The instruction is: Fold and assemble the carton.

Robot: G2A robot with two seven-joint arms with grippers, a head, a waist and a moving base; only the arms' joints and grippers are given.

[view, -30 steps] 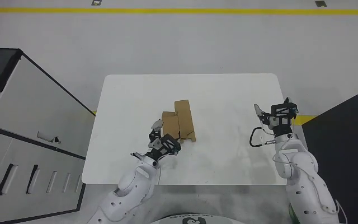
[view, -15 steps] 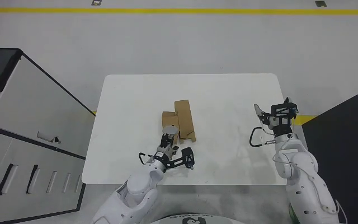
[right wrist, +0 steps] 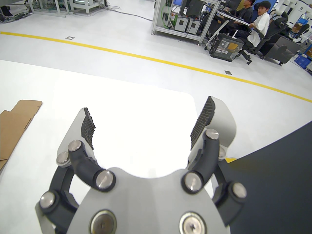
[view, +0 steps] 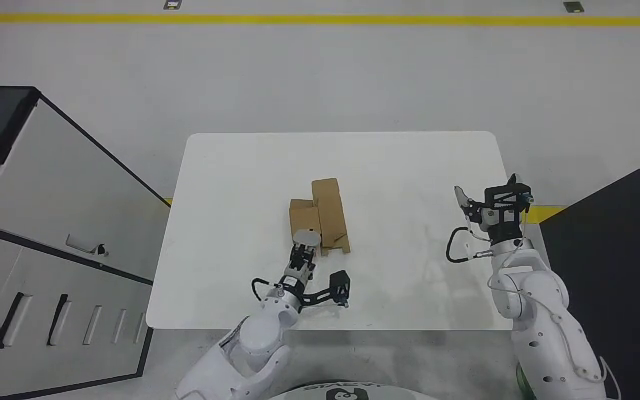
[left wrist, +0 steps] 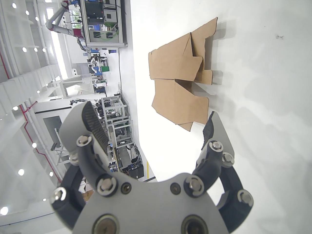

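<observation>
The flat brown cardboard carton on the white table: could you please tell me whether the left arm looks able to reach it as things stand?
Probably yes. The left gripper is open right at the near edge of the flat brown cardboard carton, and nothing else on the white table stands in the way.

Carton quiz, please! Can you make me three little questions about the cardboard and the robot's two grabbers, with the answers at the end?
1. True or false: the left gripper is shut on the carton.
2. Where does the carton lie? A: near the middle of the table. B: hanging off the table's far corner. C: on the floor.
3. Fill the gap: the right gripper is open and holds ____.
Key: 1 false, it is open and empty. 2 A. 3 nothing.
</observation>
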